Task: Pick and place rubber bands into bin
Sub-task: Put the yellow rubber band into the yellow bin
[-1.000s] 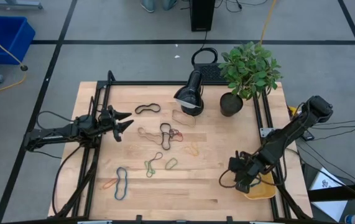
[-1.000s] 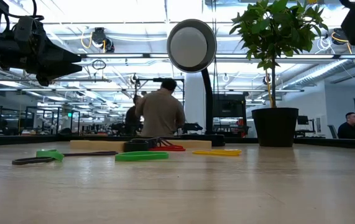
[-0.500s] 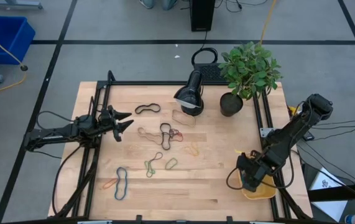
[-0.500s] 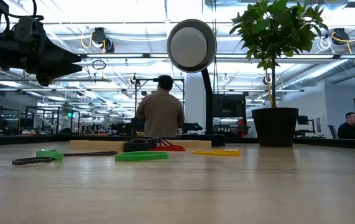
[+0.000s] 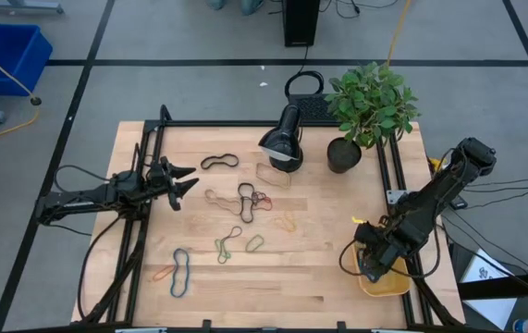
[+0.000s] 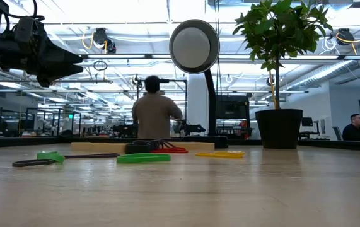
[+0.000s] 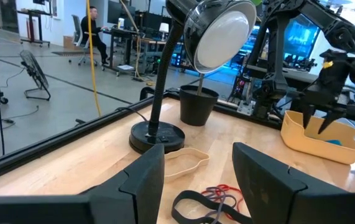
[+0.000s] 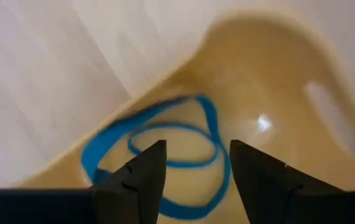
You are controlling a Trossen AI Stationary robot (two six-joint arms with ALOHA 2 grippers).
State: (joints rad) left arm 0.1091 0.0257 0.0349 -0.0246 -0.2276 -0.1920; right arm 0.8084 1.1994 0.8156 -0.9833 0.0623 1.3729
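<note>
My right gripper [image 5: 369,263] hovers open over the yellow-orange bin [image 5: 391,282] at the table's near right corner. In the right wrist view its fingers [image 8: 196,149] stand apart above a blue rubber band [image 8: 165,155] on the bin's floor [image 8: 270,93]. My left gripper [image 5: 190,181] waits open above the table's left part, clear of everything. Several rubber bands lie flat on the wood: black [image 5: 219,162], tan [image 5: 273,174], a black and red tangle [image 5: 251,198], yellow [image 5: 287,222], green [image 5: 254,243], blue [image 5: 181,273] and orange [image 5: 163,273].
A black desk lamp [image 5: 282,141] and a potted plant [image 5: 367,106] stand at the table's far side. Black frame rails [image 5: 140,231] run along both sides. The left wrist view shows the lamp [image 7: 217,31] and the bin [image 7: 317,138] beyond it. A person [image 6: 154,113] stands in the room behind.
My right gripper has moved a little toward the table's right edge and now stands over the bin. My left arm has kept still. The person in the room behind has stepped to the left.
</note>
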